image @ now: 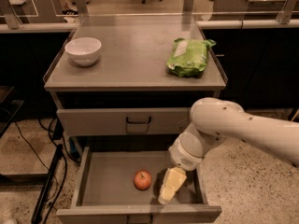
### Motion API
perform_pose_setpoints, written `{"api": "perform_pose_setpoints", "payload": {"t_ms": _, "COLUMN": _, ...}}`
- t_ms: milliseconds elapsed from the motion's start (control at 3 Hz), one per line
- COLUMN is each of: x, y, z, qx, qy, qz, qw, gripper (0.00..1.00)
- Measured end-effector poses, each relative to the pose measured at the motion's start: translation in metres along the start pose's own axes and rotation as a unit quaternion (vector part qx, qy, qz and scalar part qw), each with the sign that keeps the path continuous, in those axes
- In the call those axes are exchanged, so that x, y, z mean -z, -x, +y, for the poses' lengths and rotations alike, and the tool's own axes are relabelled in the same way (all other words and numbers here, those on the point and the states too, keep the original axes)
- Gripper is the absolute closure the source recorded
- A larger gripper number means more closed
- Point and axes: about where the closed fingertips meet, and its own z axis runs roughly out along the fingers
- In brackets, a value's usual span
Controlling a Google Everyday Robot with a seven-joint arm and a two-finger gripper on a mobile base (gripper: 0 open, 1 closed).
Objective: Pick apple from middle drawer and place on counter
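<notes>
The grey counter [135,59] fills the top middle; a white arm [233,125] reaches in from the right; the middle drawer [107,181] stands open at the bottom; a green bag [189,56] and a white bowl [83,51] lie on the counter; the gripper [169,186] hangs inside the drawer; I cannot tell if the claw is wide or narrow; the red apple [143,179] lies in the drawer just left of it.

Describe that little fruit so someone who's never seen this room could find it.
Find the broad grey counter; below it, the middle drawer stands pulled open. On its floor, beside the pale gripper, lies the apple: the only small, round, red thing there.
</notes>
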Motion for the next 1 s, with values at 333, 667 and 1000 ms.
{"api": "perform_pose_setpoints", "payload": {"t_ms": 333, "x": -0.039, "y": 0.014, "z": -0.012, "qx": -0.006, "qy": 0.010, "qz": -0.016, "qw": 0.9998, "gripper": 0.00}}
{"api": "perform_pose_setpoints", "payload": {"t_ms": 667, "x": -0.049, "y": 0.017, "z": -0.015, "qx": -0.007, "qy": 0.012, "qz": -0.021, "qw": 0.9997, "gripper": 0.00}}
{"api": "perform_pose_setpoints", "payload": {"t_ms": 1000, "x": -0.055, "y": 0.014, "z": -0.012, "qx": -0.012, "qy": 0.012, "qz": -0.015, "qw": 0.9997, "gripper": 0.00}}
